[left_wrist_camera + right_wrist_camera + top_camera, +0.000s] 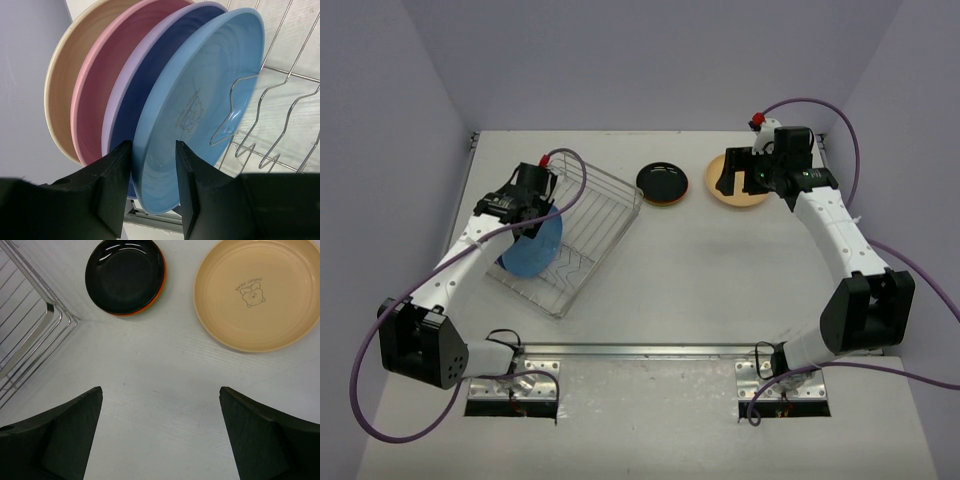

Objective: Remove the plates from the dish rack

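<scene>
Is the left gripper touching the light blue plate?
Cannot tell. In the left wrist view the left gripper straddles the light blue plate at its rim, but neither contact nor gap shows plainly.

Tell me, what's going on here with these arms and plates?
Two robot arms are emptying a dish rack. The left gripper is closing on the rim of the light blue plate, the front one of five standing in the rack, not yet lifted out. The right gripper hangs open over the table near the tan plate and the black plate, which sits on an orange plate, all already out.
</scene>
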You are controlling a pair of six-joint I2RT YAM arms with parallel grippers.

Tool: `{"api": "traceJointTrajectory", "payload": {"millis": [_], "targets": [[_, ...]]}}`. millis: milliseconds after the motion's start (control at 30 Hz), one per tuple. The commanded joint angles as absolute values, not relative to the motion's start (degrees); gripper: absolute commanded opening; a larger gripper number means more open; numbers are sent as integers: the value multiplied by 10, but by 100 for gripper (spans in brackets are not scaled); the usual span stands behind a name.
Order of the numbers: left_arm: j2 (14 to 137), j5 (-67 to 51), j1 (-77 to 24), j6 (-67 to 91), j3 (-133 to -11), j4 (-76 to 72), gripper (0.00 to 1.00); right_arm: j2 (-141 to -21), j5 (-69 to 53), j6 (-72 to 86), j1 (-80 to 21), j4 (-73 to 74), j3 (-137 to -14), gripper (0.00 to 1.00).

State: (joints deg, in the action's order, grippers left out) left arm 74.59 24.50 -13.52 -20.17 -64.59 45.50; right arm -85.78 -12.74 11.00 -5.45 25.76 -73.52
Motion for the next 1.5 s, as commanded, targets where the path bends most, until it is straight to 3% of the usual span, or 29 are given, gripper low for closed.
{"api": "traceJointTrajectory", "payload": {"millis": [0, 500, 1000, 1167, 1333, 1467], "targets": [[737, 210, -132, -200, -643, 438, 35, -843, -138, 118, -58, 238, -738, 99], [701, 248, -133, -210, -673, 450, 0, -836, -153, 124, -59, 237, -735, 99], [695, 238, -134, -236, -857, 515, 0, -824, -187, 140, -67, 233, -733, 99], [698, 63, -134, -189, -936, 572, 0, -805, -277, 171, -77, 187, -715, 99], [696, -175, -134, -137, -905, 575, 0, -790, -346, 202, -133, 130, -717, 99], [694, -231, -134, -131, -877, 563, 0, -793, -337, 196, -200, 129, -744, 99]]}}
